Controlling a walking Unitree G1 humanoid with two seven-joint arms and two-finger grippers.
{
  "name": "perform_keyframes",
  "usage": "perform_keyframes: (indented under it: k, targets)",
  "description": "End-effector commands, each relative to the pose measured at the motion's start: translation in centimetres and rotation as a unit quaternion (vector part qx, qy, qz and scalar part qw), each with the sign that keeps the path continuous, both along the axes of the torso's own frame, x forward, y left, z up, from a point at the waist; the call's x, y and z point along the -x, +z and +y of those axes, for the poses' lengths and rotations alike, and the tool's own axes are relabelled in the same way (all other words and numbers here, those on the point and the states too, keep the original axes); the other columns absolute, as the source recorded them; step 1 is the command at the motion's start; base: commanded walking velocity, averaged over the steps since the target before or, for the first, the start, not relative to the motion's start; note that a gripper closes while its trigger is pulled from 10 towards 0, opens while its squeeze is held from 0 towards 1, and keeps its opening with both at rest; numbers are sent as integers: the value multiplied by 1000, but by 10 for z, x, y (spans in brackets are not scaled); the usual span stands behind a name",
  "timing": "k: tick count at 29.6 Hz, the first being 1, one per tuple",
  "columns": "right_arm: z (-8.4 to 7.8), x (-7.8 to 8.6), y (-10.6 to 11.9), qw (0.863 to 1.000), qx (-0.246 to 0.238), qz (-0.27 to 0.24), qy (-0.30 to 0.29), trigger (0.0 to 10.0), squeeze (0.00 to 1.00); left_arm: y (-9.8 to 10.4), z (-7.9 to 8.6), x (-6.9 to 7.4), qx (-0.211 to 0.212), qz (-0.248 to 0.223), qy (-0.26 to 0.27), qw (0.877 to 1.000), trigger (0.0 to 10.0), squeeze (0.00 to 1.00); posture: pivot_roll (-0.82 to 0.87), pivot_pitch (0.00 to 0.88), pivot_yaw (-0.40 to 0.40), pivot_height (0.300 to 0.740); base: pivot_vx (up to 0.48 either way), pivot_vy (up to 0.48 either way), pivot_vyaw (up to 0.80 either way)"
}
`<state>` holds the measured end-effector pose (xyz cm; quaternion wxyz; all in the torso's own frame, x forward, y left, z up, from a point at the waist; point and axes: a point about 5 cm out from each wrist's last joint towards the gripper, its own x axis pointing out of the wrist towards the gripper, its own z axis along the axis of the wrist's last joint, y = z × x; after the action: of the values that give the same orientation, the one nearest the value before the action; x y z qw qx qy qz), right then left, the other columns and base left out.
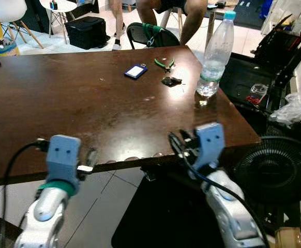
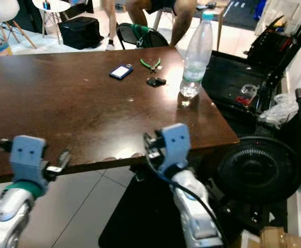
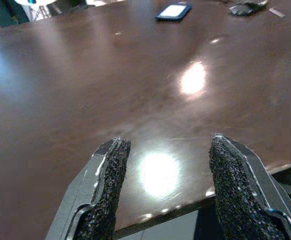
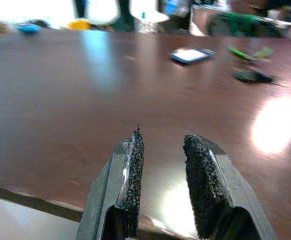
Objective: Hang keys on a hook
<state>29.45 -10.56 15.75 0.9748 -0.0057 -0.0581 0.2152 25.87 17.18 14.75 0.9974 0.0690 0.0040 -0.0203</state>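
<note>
A black key fob [image 1: 171, 80] lies on the far right part of the brown table [image 1: 62, 103], beside a green-handled tool or clip [image 1: 164, 63] and a blue tag [image 1: 135, 71]. Both grippers hover at the table's near edge, far short of the keys. My left gripper [image 3: 165, 190] is open wide, with bare tabletop between its fingers [image 3: 108, 185]. At the near right, my right gripper [image 4: 163, 185] is open with a narrower gap and holds nothing. In the right wrist view the key fob [image 4: 253, 75] lies far ahead.
A clear water bottle [image 1: 215, 54] stands near the table's right edge. A black floor fan [image 1: 274, 165] and dark equipment sit to the right. A seated person's legs [image 1: 192, 18], a chair and a black case [image 1: 86, 31] are beyond the far edge.
</note>
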Motion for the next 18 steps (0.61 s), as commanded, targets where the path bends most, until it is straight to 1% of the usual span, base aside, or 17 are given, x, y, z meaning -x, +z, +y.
perform_keyframes:
  k: [1,5,7,8,11,14,17,18]
  targets:
    - [-6,0,-8,1000,2,19,-8,10000,0,-1,5,2,-5,1,11,1000,10000,0,-70,30,55,740,0,0,0]
    - [-12,4,-9,1000,5,19,-18,10000,0,-4,12,7,-5,7,20,1000,10000,0,-95,28,66,740,0,0,0]
    - [-12,4,-9,1000,5,19,-18,10000,0,-4,12,7,-5,7,20,1000,10000,0,-95,28,66,740,0,0,0]
    - [-15,5,-10,1000,7,19,-24,10000,0,-5,16,9,-7,11,23,1000,10000,0,-105,33,74,740,0,0,0]
    - [-16,6,-9,999,7,17,-26,10000,0,-5,16,9,-4,13,20,1000,10000,0,-94,49,71,740,0,0,0]
    - [-14,6,-9,1000,10,15,-23,10000,0,-2,10,9,-9,6,14,1000,10000,0,-96,48,68,740,0,0,0]
    - [-17,4,-10,999,7,20,-26,10000,0,-3,13,8,-6,8,25,1000,10000,0,-102,44,69,740,0,0,0]
    - [-18,3,-10,999,0,23,-28,10000,0,-4,14,7,6,11,27,1000,10000,0,-98,48,67,740,0,0,0]
